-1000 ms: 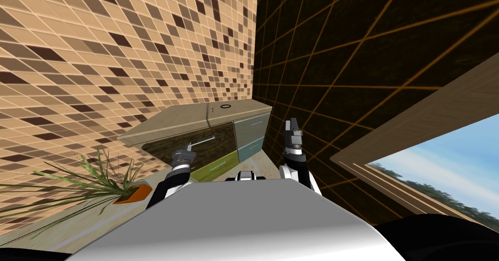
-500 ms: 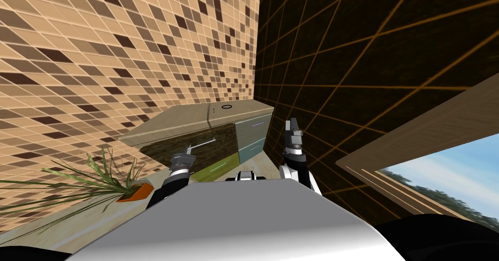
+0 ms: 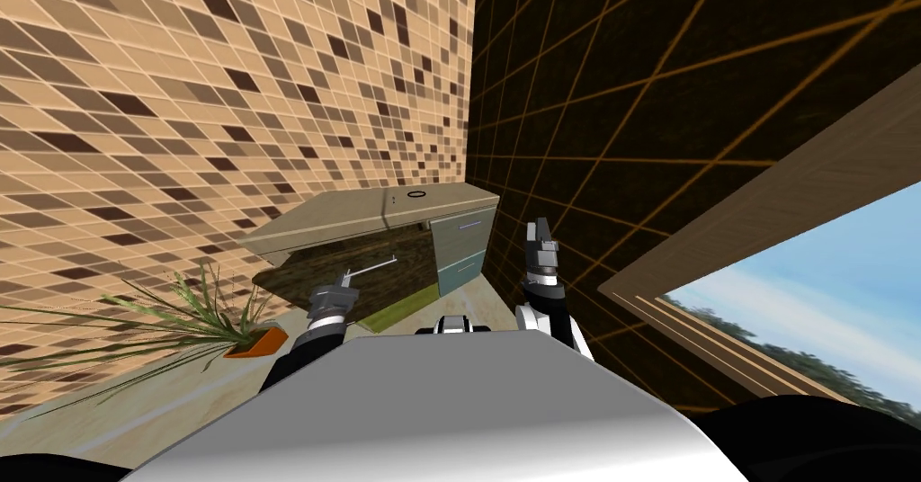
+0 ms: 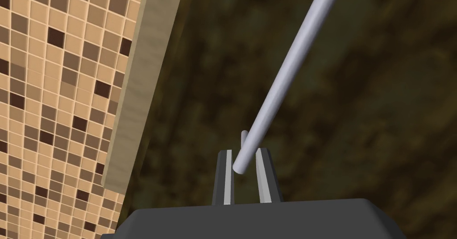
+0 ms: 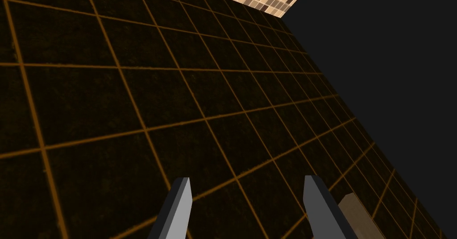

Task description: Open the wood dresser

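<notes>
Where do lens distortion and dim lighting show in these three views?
Head view: the wide lens splays the tiled wall and window frame toward the corners, all slanted. Left wrist view: even light on the pale handle in the open left gripper; the dresser front is murky dark brown. Right wrist view: dim dark wall, grid lines straight, beyond the open right gripper.
</notes>
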`<state>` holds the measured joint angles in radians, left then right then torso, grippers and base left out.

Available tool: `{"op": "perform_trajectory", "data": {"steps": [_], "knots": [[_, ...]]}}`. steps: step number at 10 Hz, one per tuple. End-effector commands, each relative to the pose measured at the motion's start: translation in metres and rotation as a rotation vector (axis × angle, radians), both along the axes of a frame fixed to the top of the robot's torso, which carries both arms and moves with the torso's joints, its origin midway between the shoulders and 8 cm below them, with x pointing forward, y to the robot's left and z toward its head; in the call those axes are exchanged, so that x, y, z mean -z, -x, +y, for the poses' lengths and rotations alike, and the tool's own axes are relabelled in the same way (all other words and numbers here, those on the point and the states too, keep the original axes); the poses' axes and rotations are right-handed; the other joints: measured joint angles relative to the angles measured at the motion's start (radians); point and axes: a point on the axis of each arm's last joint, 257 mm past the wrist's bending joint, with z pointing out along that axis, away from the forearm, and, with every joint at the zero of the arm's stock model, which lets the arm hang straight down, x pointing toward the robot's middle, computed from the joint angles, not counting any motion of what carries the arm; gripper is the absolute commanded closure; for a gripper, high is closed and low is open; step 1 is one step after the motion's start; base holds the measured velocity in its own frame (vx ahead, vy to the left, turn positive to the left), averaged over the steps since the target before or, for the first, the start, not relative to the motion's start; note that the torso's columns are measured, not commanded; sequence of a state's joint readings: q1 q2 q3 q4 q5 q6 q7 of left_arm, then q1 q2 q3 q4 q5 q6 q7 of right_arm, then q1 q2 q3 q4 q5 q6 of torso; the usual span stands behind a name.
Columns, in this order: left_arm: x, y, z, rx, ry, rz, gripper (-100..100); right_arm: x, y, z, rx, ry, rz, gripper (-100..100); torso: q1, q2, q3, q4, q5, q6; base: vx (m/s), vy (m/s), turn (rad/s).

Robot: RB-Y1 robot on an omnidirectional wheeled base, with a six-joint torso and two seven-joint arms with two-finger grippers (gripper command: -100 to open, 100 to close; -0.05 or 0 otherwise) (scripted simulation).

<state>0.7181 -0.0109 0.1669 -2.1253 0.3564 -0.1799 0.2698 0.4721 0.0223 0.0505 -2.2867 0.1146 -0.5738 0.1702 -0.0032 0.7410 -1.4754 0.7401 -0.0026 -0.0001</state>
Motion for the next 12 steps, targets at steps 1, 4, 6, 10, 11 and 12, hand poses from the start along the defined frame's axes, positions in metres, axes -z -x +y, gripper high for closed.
{"op": "perform_trajectory", "data": {"steps": [1,4,6,10,11,12], "knots": [[-0.006,0.002,-0.002,0.004,-0.003,-0.012,100,0.0,0.0,0.0,0.0,0.0,0.0,0,0.0,0.001,0.001,0.0,0.0,0.0,-0.155,-0.089,0.011],[-0.004,0.005,-0.003,0.005,0.001,-0.001,100,0.0,0.0,0.0,0.0,0.0,0.0,0,-0.003,0.003,0.002,0.003,-0.003,0.001,-0.167,-0.089,0.006],[-0.016,0.009,0.018,-0.03,0.008,0.009,-100,0.0,0.0,0.0,0.0,0.0,0.0,0,0.003,-0.006,-0.004,-0.001,0.0,0.001,-0.043,-0.032,-0.166],[-0.036,0.016,0.043,-0.074,0.012,0.009,-100,0.0,0.0,0.0,0.0,0.0,0.0,0,0.003,-0.003,-0.001,-0.002,0.002,0.0,-0.029,-0.029,-0.104],[-0.042,0.018,0.049,-0.084,0.012,0.009,-100,0.0,0.0,0.0,0.0,0.0,0.0,0,0.003,-0.002,0.0,-0.002,0.002,0.0,-0.031,-0.032,-0.115],[-0.047,0.02,0.054,-0.093,0.013,0.009,-100,0.0,0.0,0.0,0.0,0.0,0.0,0,0.002,-0.001,0.0,0.0,0.0,0.0,-0.031,-0.027,-0.109]]}}
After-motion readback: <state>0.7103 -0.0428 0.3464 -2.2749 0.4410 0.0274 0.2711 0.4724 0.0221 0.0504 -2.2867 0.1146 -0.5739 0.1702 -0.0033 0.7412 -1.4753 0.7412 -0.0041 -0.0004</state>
